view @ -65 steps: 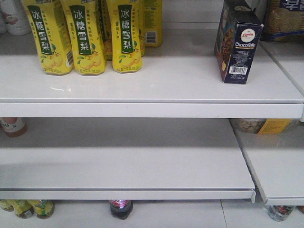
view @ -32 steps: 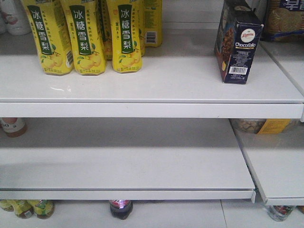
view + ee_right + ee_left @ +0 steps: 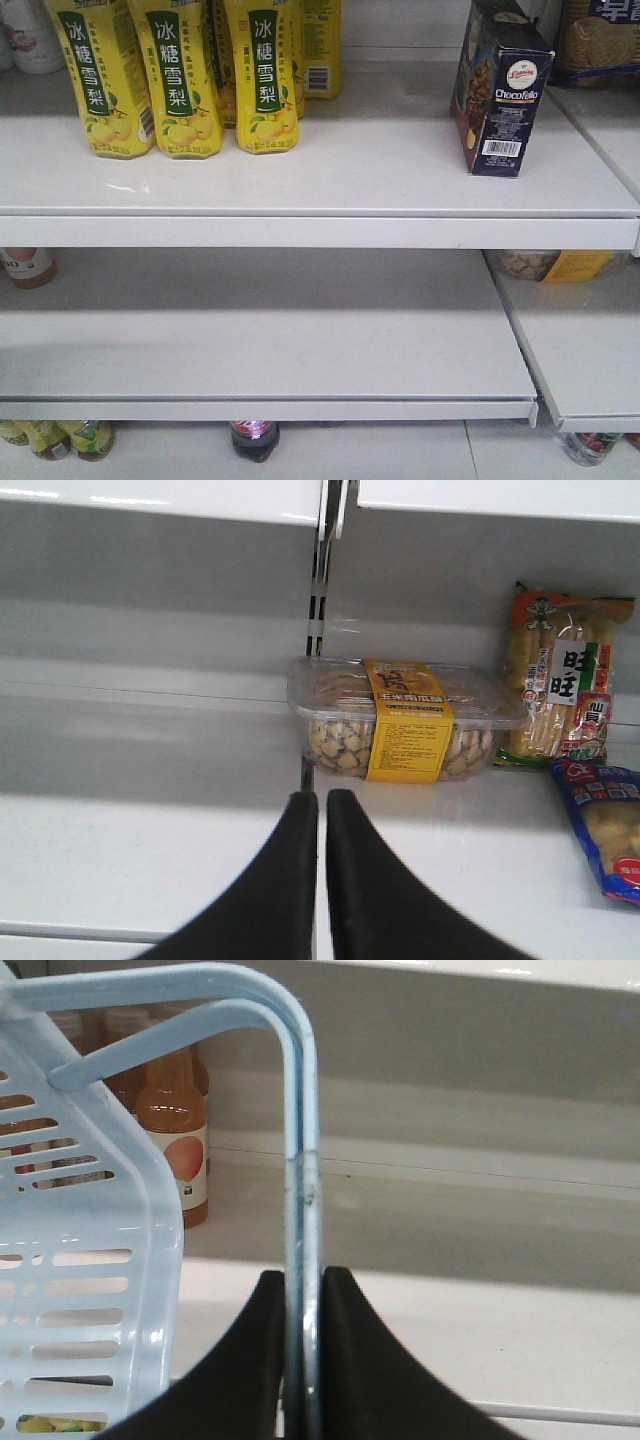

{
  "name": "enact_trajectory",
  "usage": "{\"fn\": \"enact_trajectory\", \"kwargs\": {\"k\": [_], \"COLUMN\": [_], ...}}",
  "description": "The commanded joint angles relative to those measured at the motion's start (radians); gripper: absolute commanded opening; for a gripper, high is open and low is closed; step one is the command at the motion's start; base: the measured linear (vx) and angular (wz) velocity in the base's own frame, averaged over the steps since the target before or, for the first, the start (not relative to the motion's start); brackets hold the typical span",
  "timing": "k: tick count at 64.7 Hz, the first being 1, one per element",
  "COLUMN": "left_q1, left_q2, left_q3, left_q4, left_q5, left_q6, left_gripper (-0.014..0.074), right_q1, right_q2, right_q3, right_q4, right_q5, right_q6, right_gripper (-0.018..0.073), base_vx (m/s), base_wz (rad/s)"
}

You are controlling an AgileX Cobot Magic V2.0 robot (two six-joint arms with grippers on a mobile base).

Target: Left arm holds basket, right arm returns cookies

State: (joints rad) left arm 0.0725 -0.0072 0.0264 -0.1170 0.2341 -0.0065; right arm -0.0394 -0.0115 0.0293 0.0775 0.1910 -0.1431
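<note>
The dark navy "Chocofallo" cookie box (image 3: 497, 95) stands upright at the right end of the upper white shelf (image 3: 320, 190), alone, with no gripper near it. Neither arm shows in the front view. In the left wrist view my left gripper (image 3: 303, 1282) is shut on the two hoop handles (image 3: 300, 1140) of the light blue basket (image 3: 80, 1260), whose slotted side fills the left of that view. In the right wrist view my right gripper (image 3: 322, 805) is shut and empty, pointing at a lower shelf.
Several yellow pear-drink bottles (image 3: 180, 75) stand at the upper shelf's left. A clear snack tub with a yellow label (image 3: 400, 720) and snack bags (image 3: 560, 680) lie ahead of the right gripper. Orange drink bottles (image 3: 175, 1130) stand behind the basket.
</note>
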Motion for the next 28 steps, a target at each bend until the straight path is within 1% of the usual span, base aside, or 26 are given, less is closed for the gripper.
{"fn": "enact_trajectory", "kwargs": {"k": [1, 28], "left_q1": [-0.002, -0.002], "left_q2": [-0.017, -0.017], "left_q3": [-0.028, -0.028], "left_q4": [0.012, 0.012], "left_q5": [-0.103, -0.103], "left_q6": [0.019, 0.019], "left_gripper": [0.0004, 0.0004], "right_q1": [-0.008, -0.008], "right_q2": [-0.013, -0.013], "right_q3": [0.018, 0.018], "right_q4": [0.003, 0.003], "right_q5": [-0.073, -0.073], "right_q6": [-0.009, -0.009], "right_gripper": [-0.001, -0.001], "base_vx": [0.0, 0.0], "base_wz": [0.0, 0.0]}}
